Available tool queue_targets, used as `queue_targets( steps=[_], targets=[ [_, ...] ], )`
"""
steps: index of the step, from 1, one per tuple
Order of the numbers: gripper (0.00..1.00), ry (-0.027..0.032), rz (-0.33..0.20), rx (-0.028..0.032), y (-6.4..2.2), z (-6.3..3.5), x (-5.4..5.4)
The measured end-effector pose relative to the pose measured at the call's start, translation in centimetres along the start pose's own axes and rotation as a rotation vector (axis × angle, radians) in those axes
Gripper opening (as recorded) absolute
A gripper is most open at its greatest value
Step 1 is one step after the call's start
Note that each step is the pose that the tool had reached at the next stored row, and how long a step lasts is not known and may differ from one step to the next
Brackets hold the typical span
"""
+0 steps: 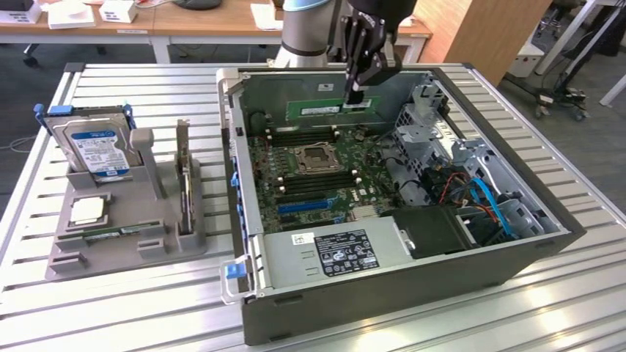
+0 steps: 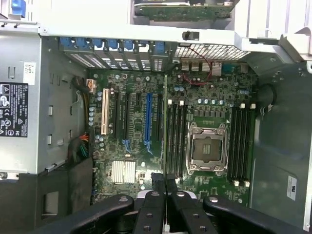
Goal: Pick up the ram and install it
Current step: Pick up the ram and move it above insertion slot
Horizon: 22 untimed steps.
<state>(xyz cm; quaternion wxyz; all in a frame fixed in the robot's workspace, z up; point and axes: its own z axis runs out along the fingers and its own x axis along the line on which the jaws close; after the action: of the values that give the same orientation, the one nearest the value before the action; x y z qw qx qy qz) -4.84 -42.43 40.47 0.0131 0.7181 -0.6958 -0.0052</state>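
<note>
We hold the ram (image 1: 315, 110), end effector (image 1: 358, 97) clamped on it, above the slots (image 2: 176, 139); seating needs exact alignment.

Open case (image 1: 391, 301) is sitting on the slatted table (image 1: 127, 308), motherboard (image 1: 293, 183) lying flat inside, socket (image 1: 318, 158) showing, PSU (image 1: 333, 253) sitting at the near end. On the exterior view's left, a grey rack (image 1: 117, 249) is holding a hard drive (image 1: 95, 150) and a card (image 1: 183, 176) upright.

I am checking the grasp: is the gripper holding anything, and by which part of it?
Yes. The gripper is shut on the ram. It grips the upper edge, near the end toward the exterior view's right.
</note>
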Motion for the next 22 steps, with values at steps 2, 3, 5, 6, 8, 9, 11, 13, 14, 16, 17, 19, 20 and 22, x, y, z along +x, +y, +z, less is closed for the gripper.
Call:
queue_targets(
  steps=[2, 3, 5, 6, 8, 9, 11, 13, 14, 16, 17, 19, 20, 22],
  targets=[
    [0.11, -0.0006, 0.000, 0.0000, -0.01, 0.02, -0.2],
    [0.11, -0.0007, 0.000, 0.0000, -0.01, 0.02, -0.3],
    [0.11, -0.0010, 0.001, 0.0000, -0.02, 0.03, -0.5],
    [0.11, -0.0012, 0.001, 0.0000, -0.02, 0.04, -0.6],
    [0.11, -0.0012, 0.001, -0.0001, -0.03, 0.03, -0.7],
    [0.11, -0.0013, 0.001, -0.0001, -0.03, 0.03, -0.7],
    [0.11, -0.0014, 0.001, 0.0000, -0.05, 0.04, -0.7],
    [0.11, -0.0014, 0.001, -0.0003, -0.31, 0.03, -0.7],
    [0.11, -0.0013, 0.001, -0.0005, -0.47, 0.02, -0.7],
    [0.11, -0.0014, 0.001, -0.0008, -0.84, 0.02, -0.7],
    [0.11, -0.0014, 0.001, -0.0011, -1.05, 0.02, -0.7],
    [0.11, -0.0014, 0.001, -0.0017, -1.52, 0.00, -0.7],
    [0.11, -0.0014, 0.001, -0.0018, -1.66, 0.00, -0.7],
    [0.11, -0.0014, 0.001, -0.0019, -1.68, 0.00, -0.7]
  ],
)
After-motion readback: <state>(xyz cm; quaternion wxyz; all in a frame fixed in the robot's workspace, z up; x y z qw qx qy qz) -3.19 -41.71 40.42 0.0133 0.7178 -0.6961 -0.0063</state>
